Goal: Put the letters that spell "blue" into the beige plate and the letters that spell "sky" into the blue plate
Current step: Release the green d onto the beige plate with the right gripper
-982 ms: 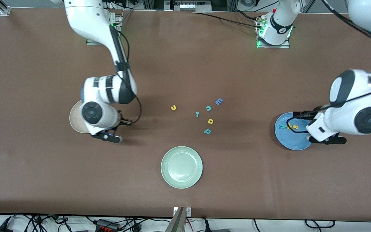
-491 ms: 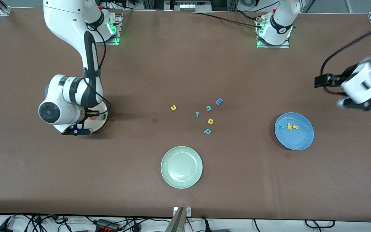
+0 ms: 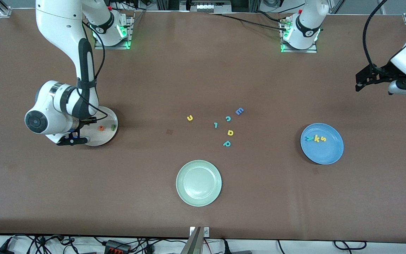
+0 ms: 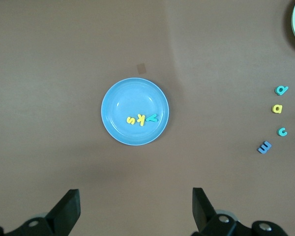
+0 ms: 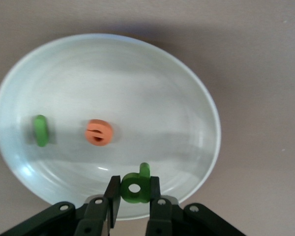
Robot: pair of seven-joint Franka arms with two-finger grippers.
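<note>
"sky" letters (image 3: pixel 315 138) in blue plate (image 3: pixel 326 155)

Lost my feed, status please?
Right claw shut on green d over beige plate. Left claw open, waiting. Nothing blocking.

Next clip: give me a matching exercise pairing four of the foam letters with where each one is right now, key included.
Things:
1. green d
2. orange e
3. yellow u
4. yellow k

Places:
A. lying in the blue plate
B. lying in the beige plate
C. pinched in the right end effector over the beige plate
D. on the bare table, farther from the front camera than the pale green plate

Pairs: 1-C, 2-B, 3-D, 4-A
</note>
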